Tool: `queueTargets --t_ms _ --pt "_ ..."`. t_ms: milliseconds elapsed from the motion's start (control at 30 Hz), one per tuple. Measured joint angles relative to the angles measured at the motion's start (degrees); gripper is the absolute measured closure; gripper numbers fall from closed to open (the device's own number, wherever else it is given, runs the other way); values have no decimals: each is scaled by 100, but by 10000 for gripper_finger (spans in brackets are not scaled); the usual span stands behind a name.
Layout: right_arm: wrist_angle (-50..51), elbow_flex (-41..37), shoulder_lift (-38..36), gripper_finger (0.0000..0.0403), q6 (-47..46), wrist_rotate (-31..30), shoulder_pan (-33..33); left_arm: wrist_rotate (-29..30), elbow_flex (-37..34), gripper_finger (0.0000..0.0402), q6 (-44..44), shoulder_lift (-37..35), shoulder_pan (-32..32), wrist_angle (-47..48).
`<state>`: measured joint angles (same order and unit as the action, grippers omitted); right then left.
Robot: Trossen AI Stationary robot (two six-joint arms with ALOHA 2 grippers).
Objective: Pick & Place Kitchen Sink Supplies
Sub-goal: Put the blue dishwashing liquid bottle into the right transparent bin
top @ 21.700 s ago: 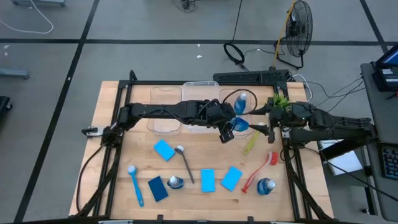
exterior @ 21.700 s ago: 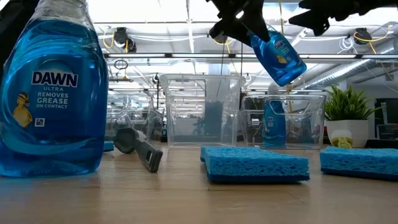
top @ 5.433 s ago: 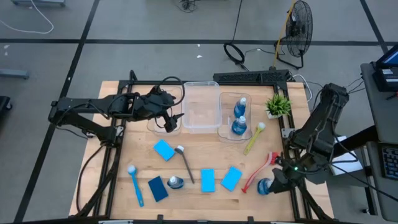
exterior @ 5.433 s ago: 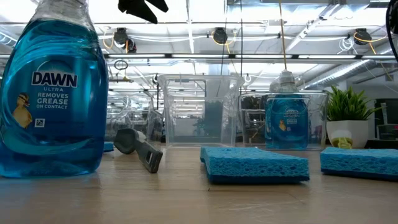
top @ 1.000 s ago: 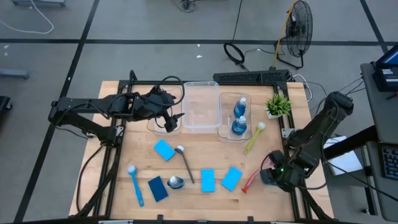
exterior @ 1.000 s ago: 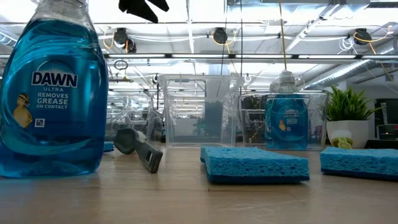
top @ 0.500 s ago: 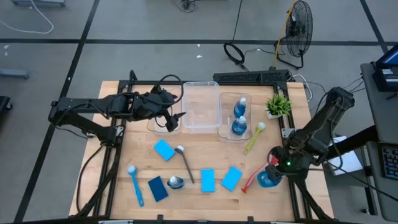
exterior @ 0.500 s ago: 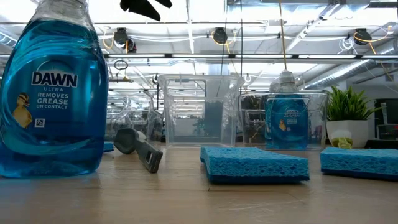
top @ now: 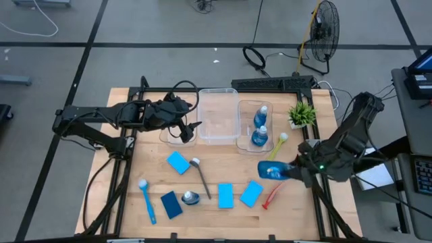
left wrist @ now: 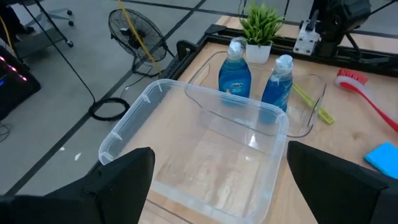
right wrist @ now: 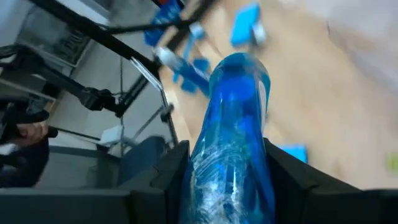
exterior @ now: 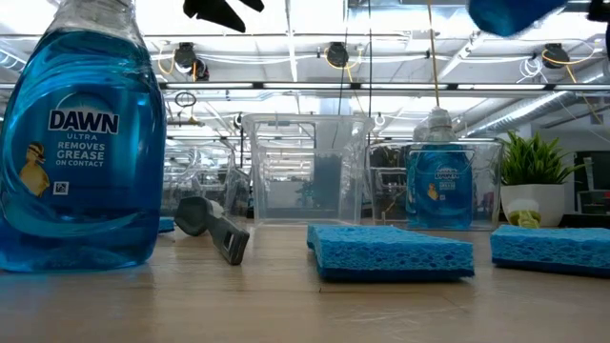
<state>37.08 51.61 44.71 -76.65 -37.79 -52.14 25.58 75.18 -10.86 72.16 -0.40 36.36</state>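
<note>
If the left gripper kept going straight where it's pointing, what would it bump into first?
Probably the empty clear bin, which sits right ahead of the open left gripper. Beyond it stand two blue bottles in the next bin. Depth is hard to judge.

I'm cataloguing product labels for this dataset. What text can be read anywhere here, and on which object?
"DAWN", "ULTRA", "REMOVES GREASE ON CONTACT": near bottle, low view.
Label on the bottle in the bin: too small to read.
Labels on the two bottles in the bin in the left wrist view: too small to read.
Bottle in the right gripper: no readable label.
</note>
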Motion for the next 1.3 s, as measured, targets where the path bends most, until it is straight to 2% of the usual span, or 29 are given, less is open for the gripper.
queueTargets --t_ms 200,467,767,1067,1300 --pt "-392 3 -156 253 1537 -671 2 0 0 36 -87 0 -2 0" --pt "-557 5 -421 253 1925 -1031 361 0 0 36 -193 0 0 0" --pt "-520 88 -800 253 1997 -963 1402 0 0 36 -284 0 0 -9" --pt "-560 784 -692 253 2989 -829 2503 0 0 36 -328 0 -1 -12" --pt "-549 1214 -498 253 3602 -203 3222 0 0 36 -363 -1 -1 -15"
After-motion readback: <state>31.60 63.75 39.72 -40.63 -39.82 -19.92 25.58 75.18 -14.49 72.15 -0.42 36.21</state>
